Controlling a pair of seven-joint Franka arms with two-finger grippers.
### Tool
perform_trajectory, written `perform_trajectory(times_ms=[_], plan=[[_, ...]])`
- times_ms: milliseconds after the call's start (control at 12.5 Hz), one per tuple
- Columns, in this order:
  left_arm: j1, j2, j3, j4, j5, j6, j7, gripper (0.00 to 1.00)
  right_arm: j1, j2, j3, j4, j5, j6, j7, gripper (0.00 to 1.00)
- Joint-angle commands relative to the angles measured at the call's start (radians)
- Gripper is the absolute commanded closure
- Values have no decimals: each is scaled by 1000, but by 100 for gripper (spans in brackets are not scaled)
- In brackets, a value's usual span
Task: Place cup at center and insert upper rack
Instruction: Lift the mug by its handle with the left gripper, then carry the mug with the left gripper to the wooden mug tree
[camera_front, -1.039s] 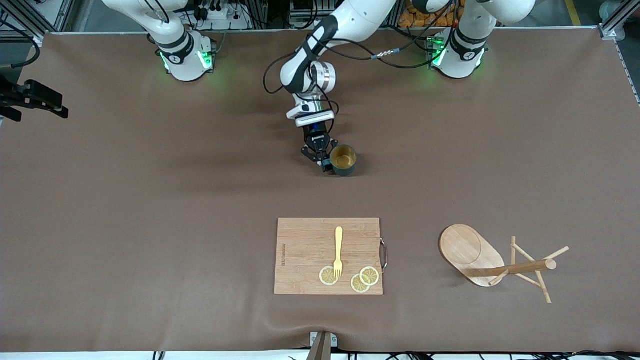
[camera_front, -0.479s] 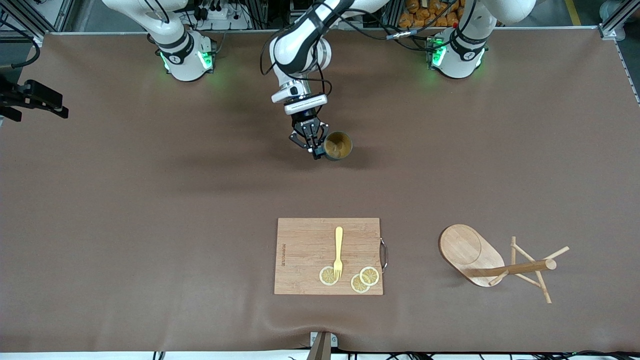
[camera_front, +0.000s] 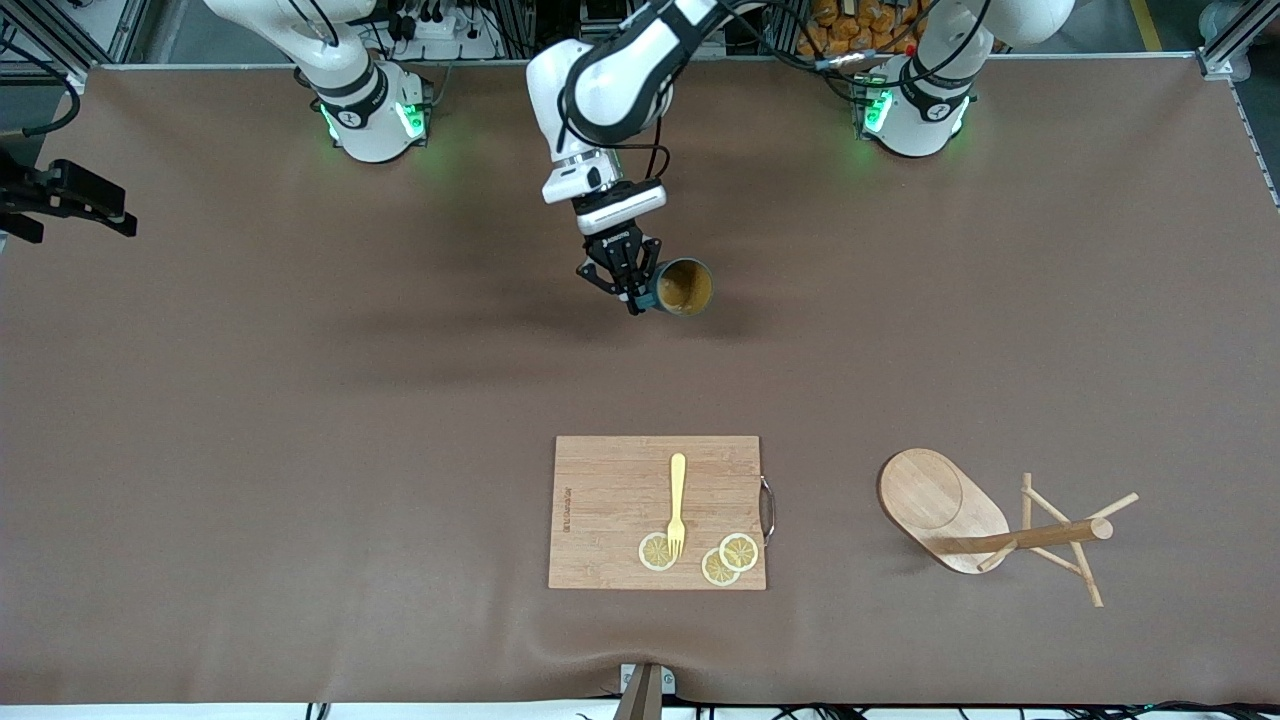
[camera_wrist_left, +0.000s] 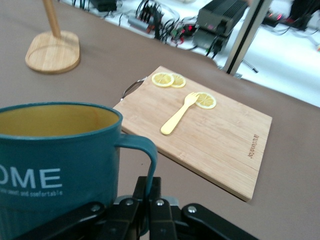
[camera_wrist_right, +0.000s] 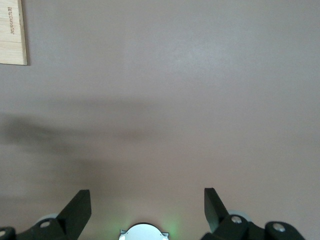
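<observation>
The cup (camera_front: 685, 287) is a dark teal mug with a yellowish inside. My left gripper (camera_front: 635, 290) is shut on its loop handle and holds it in the air over the bare table mat, between the robot bases and the cutting board. In the left wrist view the cup (camera_wrist_left: 55, 150) fills the near corner, and the fingers (camera_wrist_left: 161, 192) pinch the thin handle (camera_wrist_left: 150, 160). The upper rack (camera_front: 990, 525), a light wooden mug tree, stands upright toward the left arm's end; its oval base (camera_wrist_left: 52, 50) also shows in the left wrist view. My right gripper (camera_wrist_right: 147, 200) is open and empty over bare mat.
A rectangular wooden cutting board (camera_front: 655, 510) lies near the front camera's edge, with a yellow fork (camera_front: 677, 500) and three lemon slices (camera_front: 720, 560) on it. It also shows in the left wrist view (camera_wrist_left: 220, 140). Its corner (camera_wrist_right: 12, 30) shows in the right wrist view. A black clamp (camera_front: 60, 195) juts in at the right arm's end.
My left gripper has lifted the cup off the mat and carried it a little toward the robot bases. The rack, the board and the right arm have not moved.
</observation>
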Motion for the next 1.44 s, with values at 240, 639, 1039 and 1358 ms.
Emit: perform_trajectory(times_ms=[240, 639, 1039, 1358], plan=[[183, -103, -8, 58, -396, 43, 288, 100, 3, -18, -2, -13, 6, -3, -5, 0], [351, -103, -6, 83, -623, 83, 460, 100, 3, -18, -2, -12, 6, -3, -5, 0], [545, -145, -6, 138, -965, 90, 709, 100, 4, -16, 0, -12, 6, -3, -5, 0], [731, -160, -9, 172, -1262, 88, 944, 100, 8, -18, 0, -12, 6, -3, -5, 0]])
